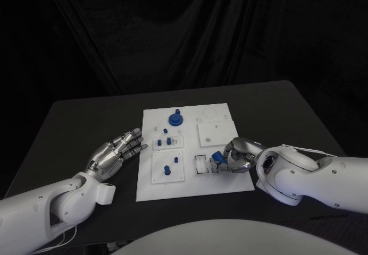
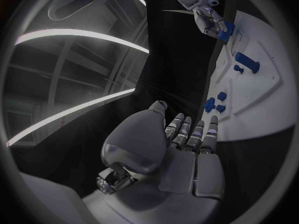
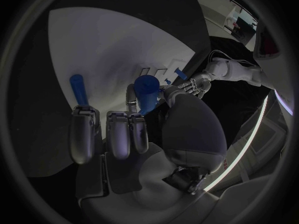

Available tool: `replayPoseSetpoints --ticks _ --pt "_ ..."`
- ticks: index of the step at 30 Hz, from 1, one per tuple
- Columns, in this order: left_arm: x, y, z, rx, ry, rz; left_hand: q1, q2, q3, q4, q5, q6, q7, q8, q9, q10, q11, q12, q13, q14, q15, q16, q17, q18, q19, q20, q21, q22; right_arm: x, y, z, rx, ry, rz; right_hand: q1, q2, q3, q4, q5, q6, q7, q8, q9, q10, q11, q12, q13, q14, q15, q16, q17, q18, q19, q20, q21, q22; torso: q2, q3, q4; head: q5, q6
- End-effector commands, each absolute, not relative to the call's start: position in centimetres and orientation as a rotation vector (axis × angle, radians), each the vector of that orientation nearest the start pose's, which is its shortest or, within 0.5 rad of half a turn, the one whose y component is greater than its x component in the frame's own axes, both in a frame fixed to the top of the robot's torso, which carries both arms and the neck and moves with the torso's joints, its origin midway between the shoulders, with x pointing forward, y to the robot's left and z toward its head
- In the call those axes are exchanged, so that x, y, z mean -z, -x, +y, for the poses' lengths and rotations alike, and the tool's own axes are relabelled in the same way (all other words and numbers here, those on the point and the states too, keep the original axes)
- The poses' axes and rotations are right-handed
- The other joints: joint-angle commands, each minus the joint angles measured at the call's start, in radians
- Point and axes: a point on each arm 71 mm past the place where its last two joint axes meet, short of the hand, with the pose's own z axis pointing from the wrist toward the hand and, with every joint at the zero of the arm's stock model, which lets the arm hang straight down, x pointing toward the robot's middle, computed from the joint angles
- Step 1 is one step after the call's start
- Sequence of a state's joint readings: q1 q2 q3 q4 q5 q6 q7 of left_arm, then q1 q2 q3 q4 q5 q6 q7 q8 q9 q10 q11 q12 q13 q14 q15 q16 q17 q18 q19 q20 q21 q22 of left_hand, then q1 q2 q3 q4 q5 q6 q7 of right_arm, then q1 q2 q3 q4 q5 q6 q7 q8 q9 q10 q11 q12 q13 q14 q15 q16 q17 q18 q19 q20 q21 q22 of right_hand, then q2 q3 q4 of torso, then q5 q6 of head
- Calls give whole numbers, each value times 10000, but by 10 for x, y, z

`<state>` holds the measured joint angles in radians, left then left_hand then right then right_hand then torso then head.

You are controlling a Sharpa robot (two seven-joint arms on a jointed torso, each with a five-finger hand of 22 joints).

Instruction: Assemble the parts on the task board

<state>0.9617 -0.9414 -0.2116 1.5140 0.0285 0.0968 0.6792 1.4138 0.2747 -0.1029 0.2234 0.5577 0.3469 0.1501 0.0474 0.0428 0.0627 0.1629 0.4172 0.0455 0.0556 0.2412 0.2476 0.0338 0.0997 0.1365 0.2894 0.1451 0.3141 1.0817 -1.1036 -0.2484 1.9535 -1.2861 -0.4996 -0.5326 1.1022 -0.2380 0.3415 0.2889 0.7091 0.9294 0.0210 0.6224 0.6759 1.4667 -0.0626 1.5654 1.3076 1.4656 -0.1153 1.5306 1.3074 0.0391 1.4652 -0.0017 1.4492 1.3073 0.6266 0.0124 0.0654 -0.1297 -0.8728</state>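
One blue part (image 1: pixel 218 156) is pinched in our right hand (image 1: pixel 239 155) above the task board (image 1: pixel 218 180); we should seat it squarely while our left hand (image 1: pixel 116 151) rests empty, fingers spread.

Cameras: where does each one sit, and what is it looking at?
Head view: on the robot's head, looking down at the task board; both arms come in, left hand and right hand.
Left wrist view: behind the left hand, facing the task board.
Right wrist view: behind the right hand, which holds a blue part.
Shared: every view shows the board and the right hand's blue part.
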Motion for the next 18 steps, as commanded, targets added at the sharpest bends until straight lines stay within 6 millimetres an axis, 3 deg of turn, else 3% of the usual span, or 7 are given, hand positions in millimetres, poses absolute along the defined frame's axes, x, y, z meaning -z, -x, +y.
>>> replayPoseSetpoints --ticks 1,5,8,15,18 --pt "314 -390 247 18888 12653 14733 -2 -32 26 25 -23 85 274 41 14 -9 54 52 12 -28 -31 68 16 62 29 27 -42 -9 266 -340 -229 -5482 -5123 20040 223 403 414 -288 -147 124 -228 66 457 1041 -59 54 2632 881 -81 9 1703 -80 576 -82 25 2229 -2 0 1 66 2" --pt "314 -390 247 18888 12655 14741 -2 -32 26 25 -23 85 274 41 14 -9 54 52 12 -28 -31 68 16 62 29 27 -42 -9 267 -339 -226 -5621 -5374 20172 -64 513 352 -26 -537 66 -206 73 569 1041 -41 54 2632 879 -71 6 1689 -75 566 -85 10 2220 -2 -1 1 116 2" --pt "314 -390 247 18895 12655 14740 -2 -32 26 25 -23 85 274 41 14 -9 54 52 12 -28 -31 68 16 62 29 27 -42 -9 268 -339 -224 -5688 -5415 20225 -256 608 289 9 -972 59 -197 59 632 1041 -33 54 2632 875 -64 0 1671 -73 561 -78 8 2217 -1 -1 1 132 2" --pt "314 -390 247 18903 12659 14745 1 -35 37 26 -19 99 280 44 15 -9 56 63 12 -27 -28 78 17 65 33 27 -38 1 271 -340 -217 -5670 -5349 20520 -387 676 248 17 -1269 -24 -165 -30 645 1041 -9 54 2632 866 -49 -18 1626 -64 544 -68 -27 2203 -3 -2 2 166 2" --pt "314 -390 247 18909 12660 14747 1 -35 37 26 -19 99 280 44 15 -9 56 63 12 -27 -28 78 17 65 33 27 -38 1 273 -341 -215 -5547 -5178 20744 -552 730 159 22 -1692 -80 -122 -126 634 1041 29 54 2632 855 -17 -42 1568 -51 519 -43 -78 2184 -1 -1 3 185 2"
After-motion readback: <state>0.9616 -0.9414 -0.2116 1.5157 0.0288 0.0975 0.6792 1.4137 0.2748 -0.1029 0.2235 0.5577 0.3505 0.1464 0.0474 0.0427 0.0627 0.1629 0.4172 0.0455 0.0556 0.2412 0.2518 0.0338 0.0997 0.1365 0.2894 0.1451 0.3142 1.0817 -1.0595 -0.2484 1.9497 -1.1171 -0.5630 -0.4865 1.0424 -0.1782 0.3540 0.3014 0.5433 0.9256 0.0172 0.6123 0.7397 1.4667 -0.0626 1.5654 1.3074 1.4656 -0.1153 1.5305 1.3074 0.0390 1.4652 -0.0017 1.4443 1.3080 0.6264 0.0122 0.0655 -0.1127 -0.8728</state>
